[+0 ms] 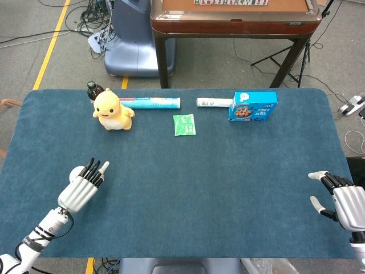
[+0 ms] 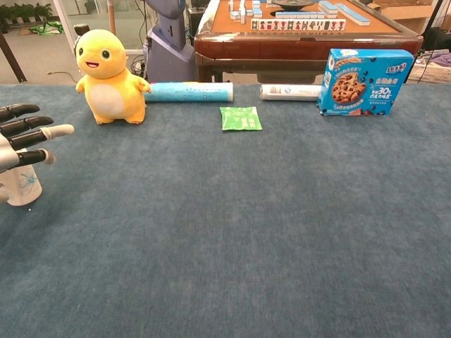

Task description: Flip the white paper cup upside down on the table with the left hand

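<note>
the white paper cup [image 2: 21,186] sits at the left edge of the chest view, on the blue worktop [image 2: 232,232], and going by its taper it looks to be wider at the top than at the base, so i'd say it's mouth-up and not flipped yet. the head view shows only part of the cup; the left hand [image 1: 84,185] covers the rest in the lower left of that frame. that hand is right over the cup, fingers [image 2: 32,134] stretched out and spread, pointing toward the frame's right. whether the palm touches the rim i can't tell, it runs off the edge. nothing looks gripped.

the right hand [image 1: 342,200] rests at the lower right of the head view, fingers loosely apart, holding nothing.

up top, well away from the cup: the yellow duck toy [image 2: 108,76], a green packet [image 2: 240,117] and the blue cookie box [image 2: 366,81].

so, my read: the whole job is ahead. grasp, lift, turn over, set down, none of it is done.
</note>
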